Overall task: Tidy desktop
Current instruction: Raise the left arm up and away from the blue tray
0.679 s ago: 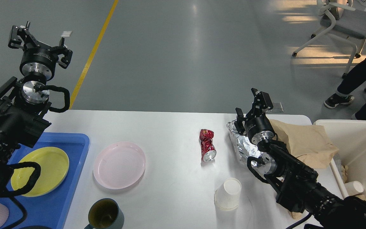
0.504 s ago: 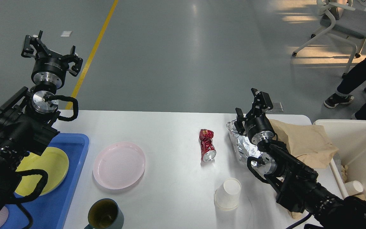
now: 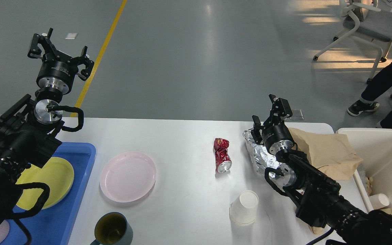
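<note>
Filling the lower frame, the desktop (image 3: 182,136) carries a pink plate (image 3: 128,177), a crushed red can (image 3: 222,155), a paper cup (image 3: 244,207), crumpled foil (image 3: 259,158) and a brown paper bag (image 3: 325,153). Blue tray (image 3: 80,170) at its left end holds a yellow plate (image 3: 51,178); dark mug (image 3: 111,228) near front edge. Left gripper (image 3: 60,54) raised beyond the table's far left corner, fingers spread, holding nothing. Right gripper (image 3: 267,114) above the foil; open and holding nothing.
</note>
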